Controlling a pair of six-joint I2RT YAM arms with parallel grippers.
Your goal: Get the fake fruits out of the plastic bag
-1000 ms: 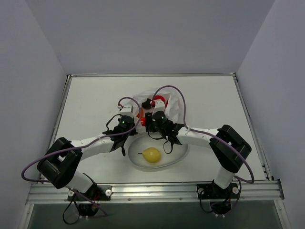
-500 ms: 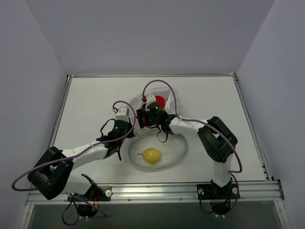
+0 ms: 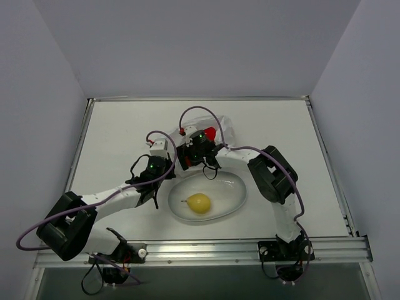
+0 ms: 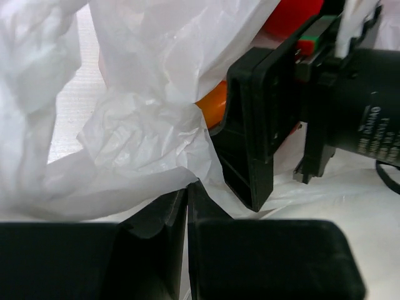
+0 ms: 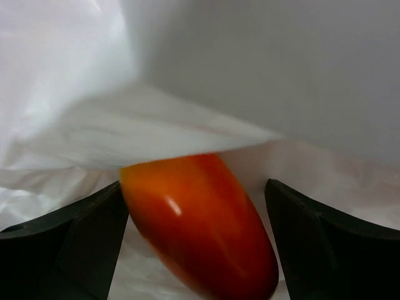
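Your left gripper (image 4: 187, 194) has its jaws together, and the plastic bag (image 4: 144, 137) runs right into the seam between them. It looks pinched on a fold of the film, though the contact itself is half hidden. My read is that this is the anchor hold, pulling the mouth up and toward the near edge so the opening stays gaping.

Your right gripper (image 5: 194, 186) is inside that opening with its jaws apart on either side of the red-orange elongated fruit (image 5: 200, 219). The left-side finger is touching it or almost touching. The other finger is clear of it, so nothing is gripped yet.

- **Bag:** it lies mid-worktop (image 3: 125, 131), toward the far edge. A red round fruit (image 3: 210, 132) shows at the far side of it, behind the right wrist.
- **Plate:** the oval plate (image 3: 234, 194) sits between the bag and the near edge, just beside both wrists, which makes for a short drop-off. The yellow pear (image 3: 199, 203) lies on it, so one fruit is out and most are left.

**Next:** centre the jaws on the fruit before closing. It's glossy and tapered, so an off-centre squeeze will likely squirt it deeper into the bag. Film drapes over its far end, so watch you don't trap plastic in the grip.
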